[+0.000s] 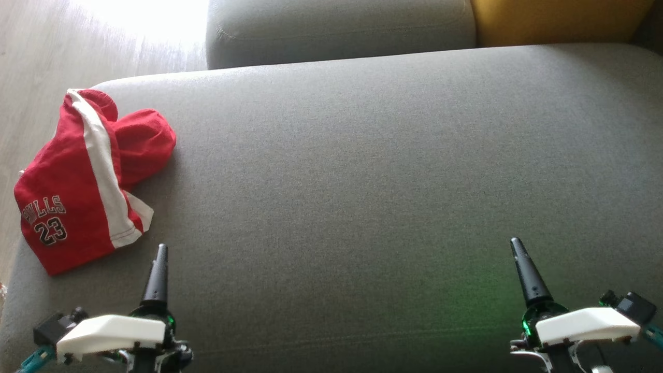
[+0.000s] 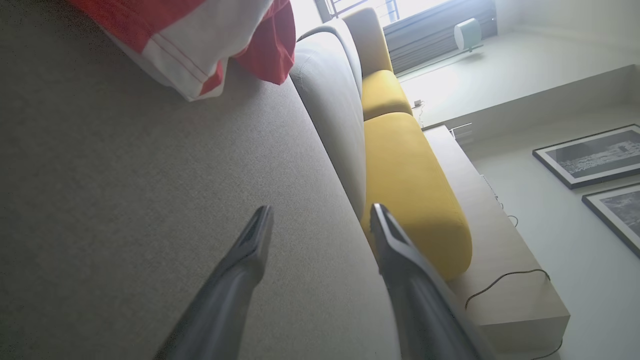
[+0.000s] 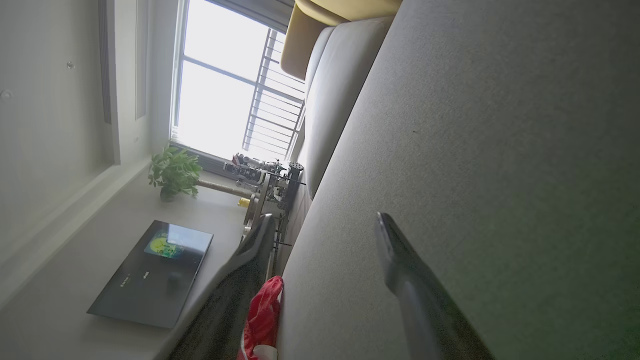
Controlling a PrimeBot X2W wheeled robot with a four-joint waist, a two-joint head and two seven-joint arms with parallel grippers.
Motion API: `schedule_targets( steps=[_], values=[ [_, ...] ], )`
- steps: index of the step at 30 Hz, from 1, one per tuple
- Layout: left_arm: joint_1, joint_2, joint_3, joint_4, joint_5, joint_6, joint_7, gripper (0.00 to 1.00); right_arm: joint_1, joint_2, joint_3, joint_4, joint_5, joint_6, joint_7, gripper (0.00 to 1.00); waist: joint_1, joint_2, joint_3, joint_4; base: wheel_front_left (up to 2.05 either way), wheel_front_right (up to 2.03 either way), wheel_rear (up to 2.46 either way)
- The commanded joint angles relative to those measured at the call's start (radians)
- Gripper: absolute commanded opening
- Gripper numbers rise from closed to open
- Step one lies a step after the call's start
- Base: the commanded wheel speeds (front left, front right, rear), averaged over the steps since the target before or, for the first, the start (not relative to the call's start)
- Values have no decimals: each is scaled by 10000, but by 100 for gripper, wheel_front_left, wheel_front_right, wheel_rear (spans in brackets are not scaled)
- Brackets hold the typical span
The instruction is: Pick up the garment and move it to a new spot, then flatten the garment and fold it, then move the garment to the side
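A red garment [image 1: 77, 197] with a white stripe and "BULLS 23" printed on it lies loosely folded at the left end of the grey sofa seat [image 1: 362, 181]. My left gripper [image 1: 161, 248] hovers just right of and below its lower corner, not touching it. In the left wrist view the garment's hem [image 2: 200, 30] lies ahead of the open left gripper [image 2: 321, 210], which holds nothing. My right gripper [image 1: 517, 242] is far off at the lower right. In the right wrist view the right gripper [image 3: 325, 217] is open too, with the garment [image 3: 262, 312] a small red patch in the distance.
A grey back cushion [image 1: 336, 26] and a yellow cushion [image 1: 554, 20] line the far edge of the seat. The seat's left edge drops to a pale wooden floor [image 1: 31, 62], close beside the garment.
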Motion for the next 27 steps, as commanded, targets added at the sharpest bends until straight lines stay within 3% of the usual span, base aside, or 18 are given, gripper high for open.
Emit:
schedule_targets(
  steps=[1,12,27],
  values=[
    [-420,102,-2,-435,245,10,-115,100,-571,-63,145,-415,-230,-1,-94,100,0,0,-1,0,0,0,0],
    [-445,121,-458,-940,2519,612,-436,100,-638,-79,409,-1012,-2515,-1,-417,100,0,0,17,-4,0,0,0],
    [-440,150,-656,-1142,4143,1067,-846,100,-621,-99,680,-1478,-4475,-1,-830,100,0,0,35,-63,0,0,0]
  ],
)
